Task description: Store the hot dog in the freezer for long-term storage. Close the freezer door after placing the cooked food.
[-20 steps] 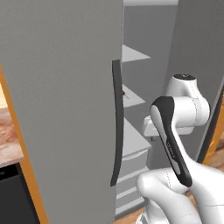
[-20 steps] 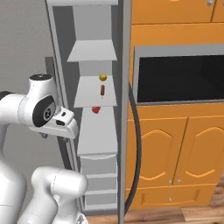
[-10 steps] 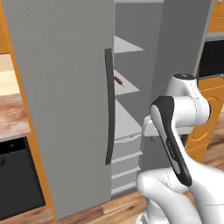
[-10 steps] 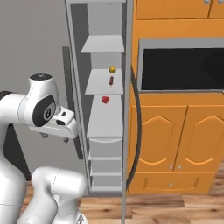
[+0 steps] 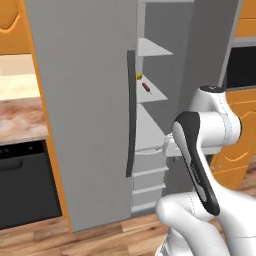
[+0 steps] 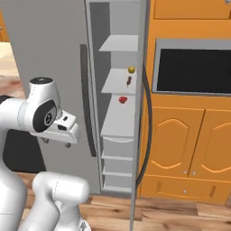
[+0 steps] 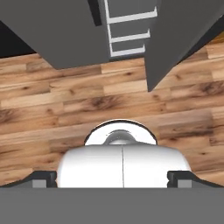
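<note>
Inside a rendered kitchen of orange cabinets (image 6: 189, 135) and brown wood-plank floor (image 7: 52, 109), the flat-grey freezer (image 5: 85, 115) stands with its narrow compartment open. Its freezer door (image 6: 139, 113) is swung out and seen edge-on in the right base view, a long dark curved handle (image 6: 147, 131) along it; the wider plain door (image 6: 49, 45) stays shut beside it, with its own dark vertical handle (image 5: 130, 115). White shelves (image 6: 119, 43) step down to a stack of white drawers (image 6: 117, 167). The hot dog (image 6: 128, 80), a thin reddish-brown stick, lies on the second shelf, near a small yellow ball (image 6: 131, 70) behind it. The right base view also shows a small red lump (image 6: 122, 99) on the shelf below, which the left base view hides behind the door edge. The left base view adds a mottled stone worktop (image 5: 22, 117) over a black appliance front (image 5: 25, 185); the right base view adds a dark oven window (image 6: 194, 67) set in the cabinets. The white arm's hand hangs low in front of the freezer. The hand view looks down at the floor and the freezer's foot, with the gripper (image 7: 112, 178) spread wide and holding nothing, its dark tips at the far corners.
</note>
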